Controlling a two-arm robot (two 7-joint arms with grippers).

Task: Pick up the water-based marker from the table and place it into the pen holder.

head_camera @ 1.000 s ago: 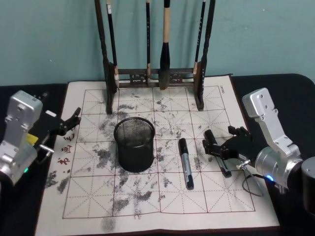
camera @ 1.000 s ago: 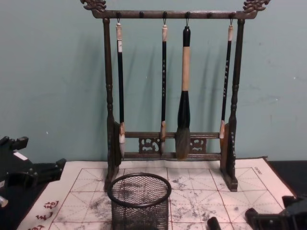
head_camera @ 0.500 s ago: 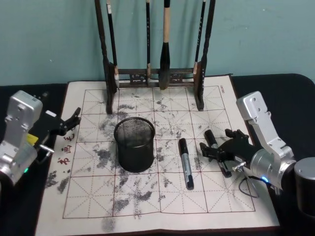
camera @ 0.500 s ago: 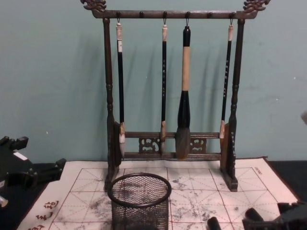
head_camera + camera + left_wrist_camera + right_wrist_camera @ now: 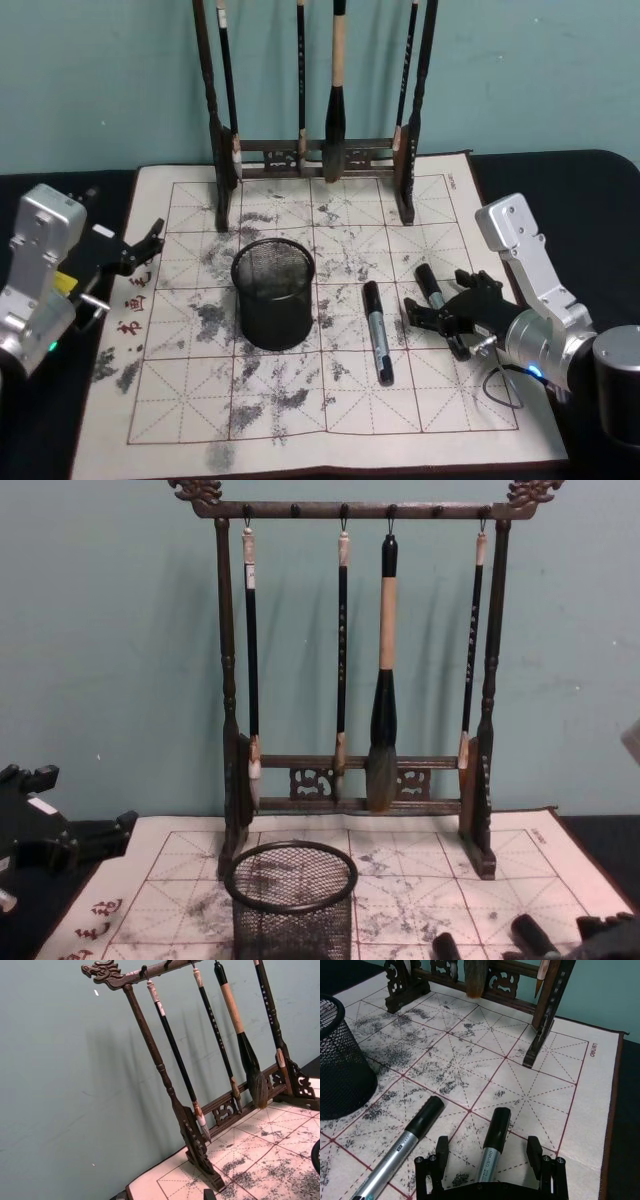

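- the table (image 5: 560,190) is dark and carries a white felt mat (image 5: 180,400) with red grid lines and grey ink stains.
- a tall dark brush rack (image 5: 345,510) stands upright at the mat's far edge, with four brushes hanging from its top bar.
- the left gripper (image 5: 145,248) sits parked at the mat's left edge, well apart from both markers.
- the pen holder (image 5: 273,292), a round black mesh cup, stands upright on the mat left of centre, in front of the rack's left post.
- the right gripper (image 5: 488,1147) is low over the right side of the mat with its claw released. the jaws stand spread, one on each side of the marker, and the right wrist view shows a gap on both sides.
- the marker (image 5: 427,279), with a black cap and silver barrel, lies flat on the mat between those jaws, to the right of the pen holder and apart from it.
- a second marker (image 5: 377,332) of the same look lies flat between the first marker and the pen holder, outside the jaws.
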